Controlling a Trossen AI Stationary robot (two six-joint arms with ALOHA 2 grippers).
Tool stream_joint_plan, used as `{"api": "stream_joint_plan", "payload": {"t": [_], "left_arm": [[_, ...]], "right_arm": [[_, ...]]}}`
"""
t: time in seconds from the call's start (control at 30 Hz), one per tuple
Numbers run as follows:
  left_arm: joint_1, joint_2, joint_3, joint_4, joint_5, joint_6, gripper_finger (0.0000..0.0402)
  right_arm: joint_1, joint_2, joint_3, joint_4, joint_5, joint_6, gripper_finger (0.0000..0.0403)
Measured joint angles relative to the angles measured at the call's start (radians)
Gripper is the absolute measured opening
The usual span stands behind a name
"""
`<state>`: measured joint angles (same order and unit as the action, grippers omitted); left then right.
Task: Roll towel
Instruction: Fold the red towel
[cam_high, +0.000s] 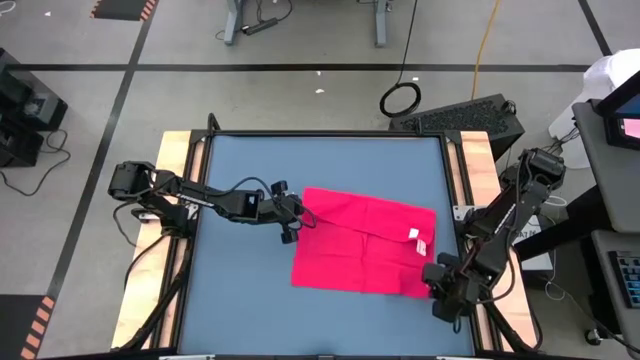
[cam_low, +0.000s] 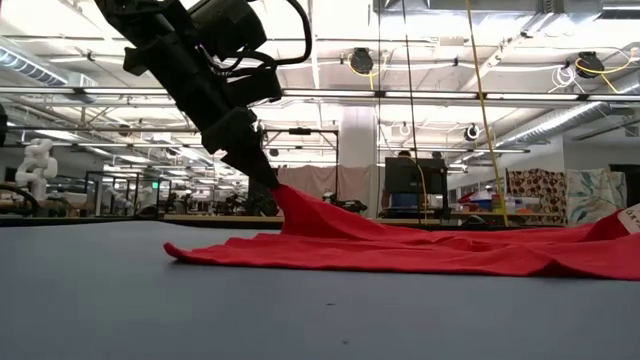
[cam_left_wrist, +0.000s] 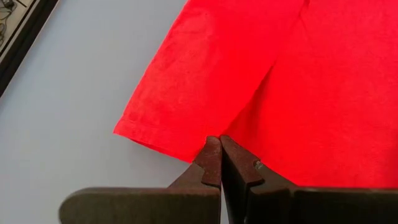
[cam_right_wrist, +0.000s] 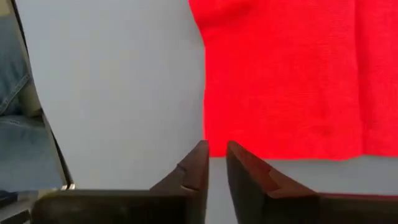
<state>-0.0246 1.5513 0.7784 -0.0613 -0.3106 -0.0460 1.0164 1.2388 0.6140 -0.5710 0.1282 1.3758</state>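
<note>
Left gripper (cam_high: 293, 222) clamped on towel (cam_high: 365, 245) left edge, lifting it off mid-table. Right gripper (cam_right_wrist: 216, 163) slightly parted, holding nothing, just off near corner. Best kept low and drawn evenly across; uneven pull risks crooked roll.

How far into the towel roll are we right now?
Barely started. Done: nothing is rolled yet; the towel lies mostly spread on the table, loosely creased. In hand: the left gripper is shut on the towel's edge and lifts it into a peak in the low view. The right gripper sits just off the opposite edge, fingers slightly apart, holding nothing. Left: the whole roll.
</note>
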Motion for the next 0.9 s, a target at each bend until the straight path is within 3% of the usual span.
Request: {"api": "stream_joint_plan", "payload": {"t": [0.23,0.4,0.5,0.7,0.9], "left_arm": [[0.004,0.000,0.000,-0.008,0.000,0.000,0.0000],[0.010,0.000,0.000,-0.009,-0.025,0.000,0.0000],[0.018,0.000,0.000,-0.009,-0.045,0.000,0.0000],[0.018,0.000,0.000,-0.009,-0.060,0.000,0.0000],[0.010,0.000,0.000,-0.009,-0.055,0.000,0.0000]], "right_arm": [[-0.003,0.000,0.000,0.030,0.039,-0.077,0.0154],[-0.051,0.012,0.000,-0.049,0.399,-0.105,0.0182],[-0.118,0.032,0.000,-0.036,0.413,-0.181,0.0165],[-0.308,0.072,0.000,-0.039,0.422,-0.274,0.0089],[-0.481,0.073,0.000,-0.045,0.224,-0.416,0.0021]]}}
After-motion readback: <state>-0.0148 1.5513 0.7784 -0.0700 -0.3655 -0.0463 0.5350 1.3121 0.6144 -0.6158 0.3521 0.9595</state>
